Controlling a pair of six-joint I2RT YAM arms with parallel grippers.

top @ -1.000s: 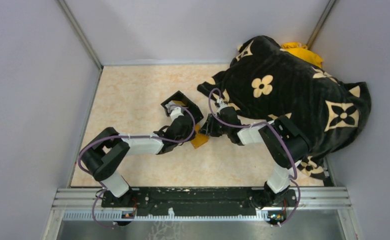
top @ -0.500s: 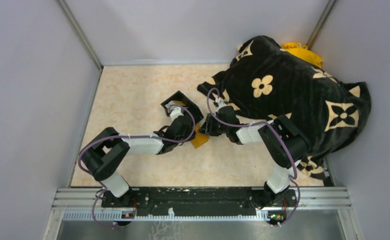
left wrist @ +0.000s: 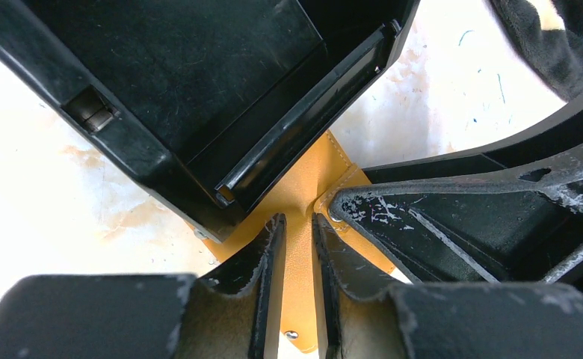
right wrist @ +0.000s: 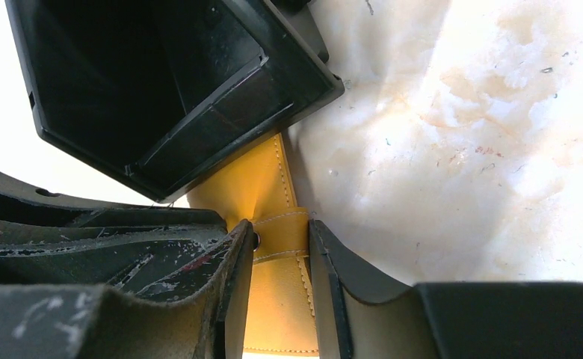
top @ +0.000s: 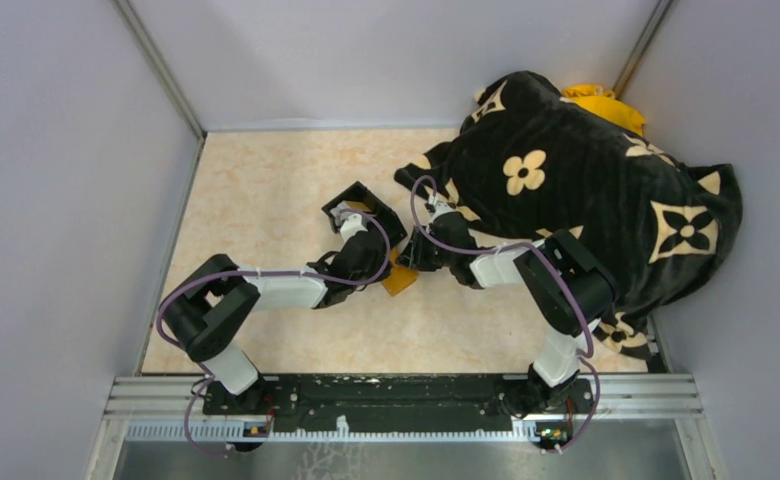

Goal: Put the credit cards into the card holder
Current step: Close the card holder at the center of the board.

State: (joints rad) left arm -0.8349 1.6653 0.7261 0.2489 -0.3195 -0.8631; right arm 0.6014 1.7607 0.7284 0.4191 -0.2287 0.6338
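Seen from above: small orange-tan card holder lying near the middle of the pale marbled surface, between the two pincers. At 11 o'clock from it and touching, a black open-topped box, with one corner covering the holder's far end. At 2 o'clock, a heaped black blanket with cream flower motifs. Left pincer reaching in from 9 o'clock, nearly closed over the holder's face, with orange leather filling the narrow gap between its fingers. Right pincer reaching in from 3 o'clock, jaws part-way apart astride the holder's stitched side tab; impossible to tell whether pinching it or only bracketing it.
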